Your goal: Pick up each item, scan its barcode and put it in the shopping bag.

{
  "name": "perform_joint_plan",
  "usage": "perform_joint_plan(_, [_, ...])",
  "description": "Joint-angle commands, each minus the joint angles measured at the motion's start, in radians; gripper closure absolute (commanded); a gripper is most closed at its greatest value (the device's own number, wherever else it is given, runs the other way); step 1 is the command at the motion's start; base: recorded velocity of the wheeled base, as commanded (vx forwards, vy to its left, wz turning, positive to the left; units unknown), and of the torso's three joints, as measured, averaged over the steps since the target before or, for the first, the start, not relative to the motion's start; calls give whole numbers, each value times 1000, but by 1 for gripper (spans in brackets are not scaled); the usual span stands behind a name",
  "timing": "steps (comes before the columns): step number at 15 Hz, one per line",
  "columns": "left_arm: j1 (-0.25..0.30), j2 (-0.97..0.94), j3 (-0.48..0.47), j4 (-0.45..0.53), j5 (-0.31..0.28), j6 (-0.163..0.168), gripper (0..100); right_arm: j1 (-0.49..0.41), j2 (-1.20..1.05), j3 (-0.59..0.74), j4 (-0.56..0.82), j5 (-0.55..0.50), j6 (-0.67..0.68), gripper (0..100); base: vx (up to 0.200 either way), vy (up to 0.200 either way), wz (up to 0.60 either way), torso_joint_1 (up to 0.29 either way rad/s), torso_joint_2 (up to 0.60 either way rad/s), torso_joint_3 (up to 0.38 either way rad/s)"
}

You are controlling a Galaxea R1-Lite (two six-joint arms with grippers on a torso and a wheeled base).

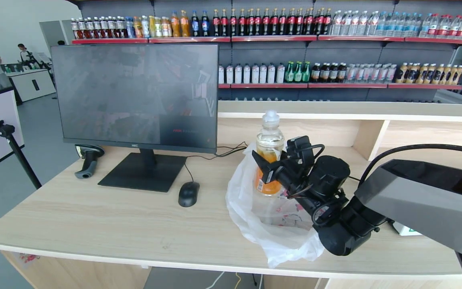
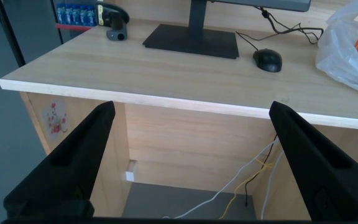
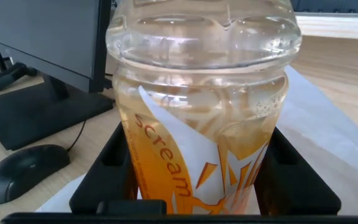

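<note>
The pale wooden tabletop (image 1: 94, 224) lay under the right claw (image 1: 273, 170) and ahead of the left claw (image 2: 191, 168). Far beyond the right claw, past the raised back ledge, stood shelves (image 1: 335, 40) lined with rows of drink bottles. A dark monitor (image 1: 134, 96) stood on its flat base to the left of the right claw, well apart from it. The thin white shopping bag (image 1: 251, 216), printed with a small red pattern, lay open directly beneath and around the right claw, its plastic rumpled toward the tabletop's near edge.

The right claw was clamped on the bottle (image 1: 270, 140), one finger (image 3: 104, 168) on each side of its labelled lower half. The bottle stood upright with a white cap on top, clear plastic above the claw and an orange and white label at grip height. Its lower part sat inside the bag's open mouth, and whether it touched the bag's bottom could not be told. Orange lettering ran up a white band of the label, with a strip of small print along the label's edge.

The left claw hung in front of the tabletop's front edge, fingers wide apart and holding nothing.

A handheld scanner (image 1: 88, 160) rested in its stand far left of the right claw, beyond the monitor base. A black mouse (image 1: 188, 194) lay between the monitor base and the bag, left of the right claw
</note>
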Motion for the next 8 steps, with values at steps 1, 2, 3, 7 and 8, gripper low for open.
perform_joint_plan(1, [0, 0, 0, 0, 1, 0, 0, 0, 14, 0, -2, 1, 2, 100, 0, 0, 0, 0, 0, 0])
perform_joint_plan(2, [0, 0, 0, 0, 1, 0, 0, 0, 14, 3, -2, 1, 2, 100, 0, 0, 0, 0, 0, 0])
perform_joint_plan(3, [0, 0, 0, 3, 1, 0, 0, 0, 14, 3, -2, 1, 10, 100, 0, 0, 0, 0, 0, 0])
perform_joint_plan(7, [0, 0, 0, 3, 0, 0, 0, 0, 14, 29, -2, 1, 12, 100, 0, 0, 0, 0, 0, 0])
perform_joint_plan(8, [0, 0, 0, 3, 1, 0, 0, -2, 14, 32, -2, 1, 12, 100, 0, 0, 0, 0, 0, 0])
